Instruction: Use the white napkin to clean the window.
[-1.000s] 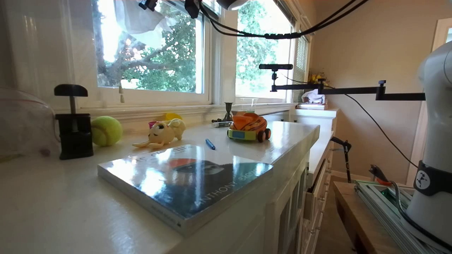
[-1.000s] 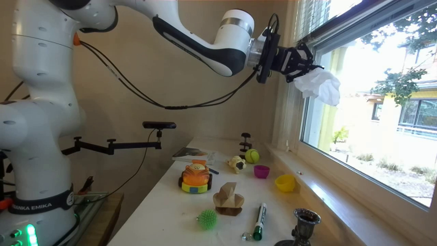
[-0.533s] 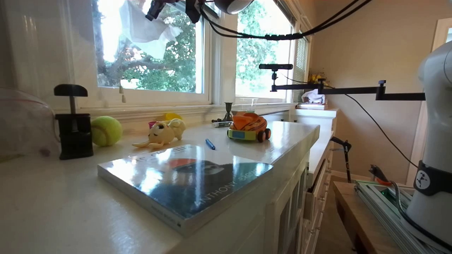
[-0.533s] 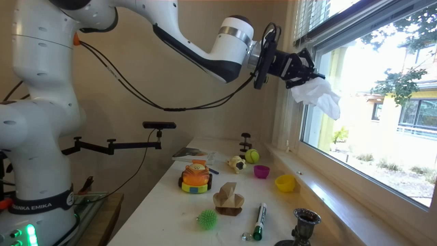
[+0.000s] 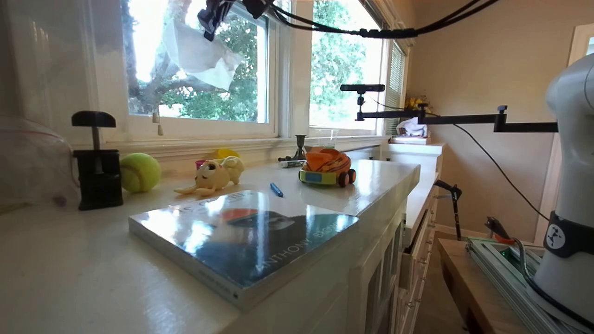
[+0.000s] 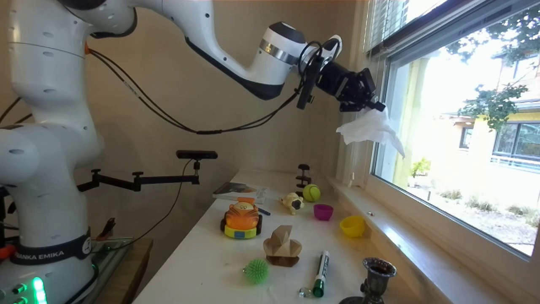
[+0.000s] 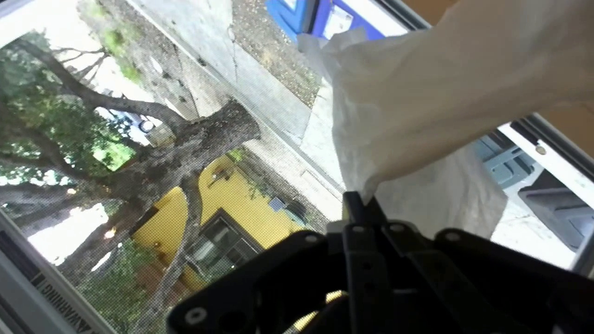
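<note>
The hand is closed, gripping the napkin near its top and pointing down and toward the window. In both exterior views the napkin hangs loose and wrinkled below the hand, well above the bench, with part of the window behind it. Whether it touches the window, I cannot tell. In the wrist view it covers much of the upper right, and beside it a tree and a yellow building show through the window.

In an exterior view, the marker lies on the bench with a clear bead just beside its green end, and the candlestick stands upright near the sill. A spiky ball sits near a faceted ornament. Farther back are a magenta cup and a yellow cup, the yellow one nearer the sill. In both exterior views the tennis ball sits just beside the clamp, the pale toy is near them, the pen lies between the pale toy and the car, and the book lies flat near the bench's edge.
</note>
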Controlling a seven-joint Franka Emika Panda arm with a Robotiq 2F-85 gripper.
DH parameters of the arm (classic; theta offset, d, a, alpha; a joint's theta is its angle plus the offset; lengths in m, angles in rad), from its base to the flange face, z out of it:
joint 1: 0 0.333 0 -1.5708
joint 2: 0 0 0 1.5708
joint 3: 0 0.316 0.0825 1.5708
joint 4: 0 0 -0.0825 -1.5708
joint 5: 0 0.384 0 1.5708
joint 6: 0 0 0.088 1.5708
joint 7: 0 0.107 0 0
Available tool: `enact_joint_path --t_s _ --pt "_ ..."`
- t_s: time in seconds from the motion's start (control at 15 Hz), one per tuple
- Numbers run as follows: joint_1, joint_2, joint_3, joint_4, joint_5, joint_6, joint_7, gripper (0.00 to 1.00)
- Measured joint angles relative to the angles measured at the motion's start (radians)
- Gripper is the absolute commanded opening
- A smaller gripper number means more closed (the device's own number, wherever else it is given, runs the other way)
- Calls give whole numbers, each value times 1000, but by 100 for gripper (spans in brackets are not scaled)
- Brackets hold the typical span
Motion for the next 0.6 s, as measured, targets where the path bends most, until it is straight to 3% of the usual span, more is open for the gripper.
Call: enact_joint_path --t_s 0.33,0.6 --pt "34 -20 1 -6 212 -16 -61 0" --pt "43 -19 0 -6 238 -16 -72 1"
